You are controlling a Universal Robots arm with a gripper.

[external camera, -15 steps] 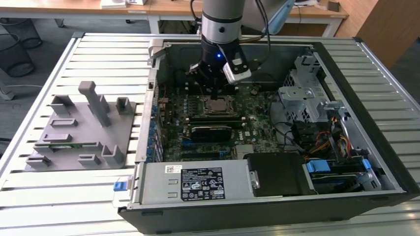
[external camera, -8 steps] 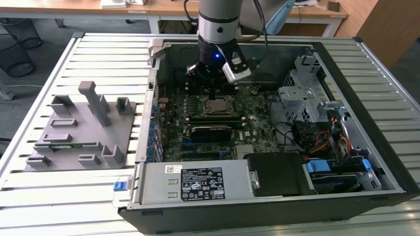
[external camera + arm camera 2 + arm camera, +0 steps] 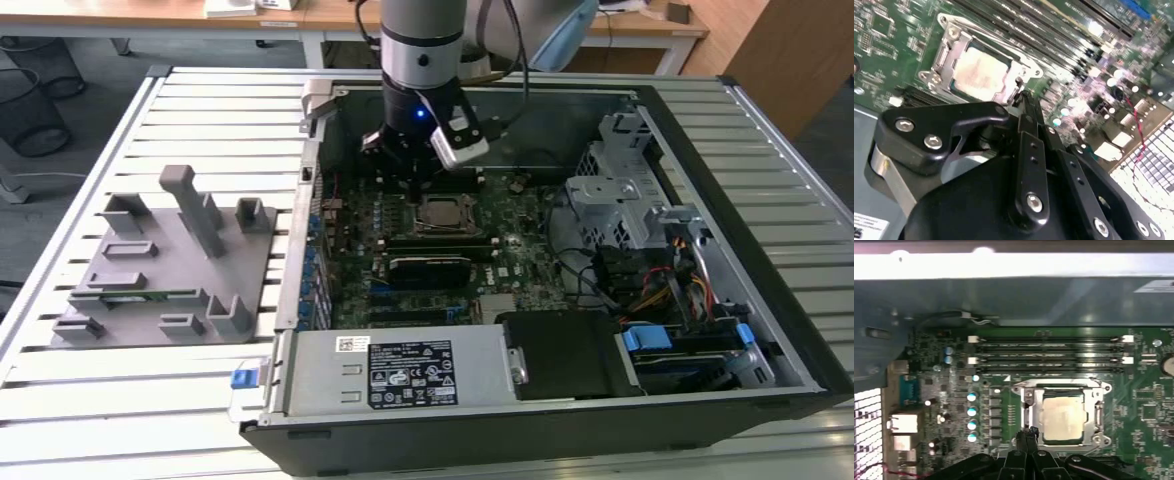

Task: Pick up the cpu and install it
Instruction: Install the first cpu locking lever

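The cpu (image 3: pixel 443 213) lies flat in the motherboard socket, its pale silvery top showing in both wrist views (image 3: pixel 981 72) (image 3: pixel 1064 415). A metal socket frame (image 3: pixel 1026 402) surrounds it. My gripper (image 3: pixel 408 180) hangs inside the open computer case, just left of the socket toward the case's side with the ports. Its black fingers (image 3: pixel 1026 130) are pressed together with nothing between them. The gripper's tip (image 3: pixel 1027 434) sits close to one corner of the socket frame, beside the cpu and not over it. I cannot tell whether the tip touches the frame.
A grey fixture tray (image 3: pixel 160 270) with upright posts lies on the slatted table at the exterior view's left. Inside the case are a power supply (image 3: pixel 400 370), a drive cage (image 3: pixel 614 200), cables (image 3: pixel 641 280) and memory slots (image 3: pixel 1049 352) beside the socket.
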